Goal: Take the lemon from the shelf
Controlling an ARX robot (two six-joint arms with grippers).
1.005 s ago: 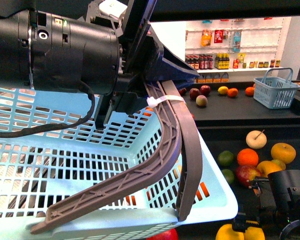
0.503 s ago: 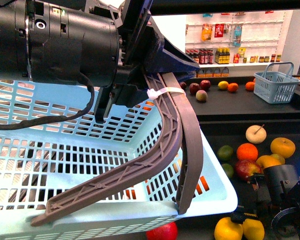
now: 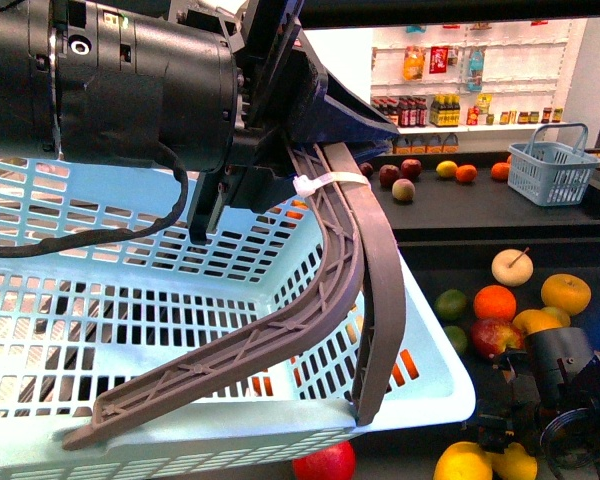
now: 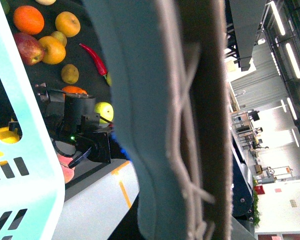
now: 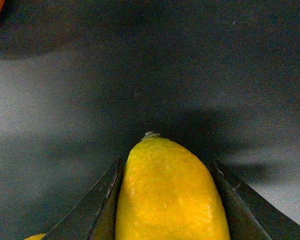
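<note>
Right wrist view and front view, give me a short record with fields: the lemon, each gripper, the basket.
lemon: between the right gripper's fingers, pointed end outward
right gripper: shut on the lemon, one finger against each side
shelf tray: dark, behind the lemon
lemon lifted: cannot tell
left gripper: shut on the basket handle
basket: pale blue, slotted

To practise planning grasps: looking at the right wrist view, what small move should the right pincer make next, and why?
Probably a short, slow lift straight up. The right pincer has its fingers against both sides of the lemon, so it looks gripped, while the dark shelf tray lies close behind it.
</note>
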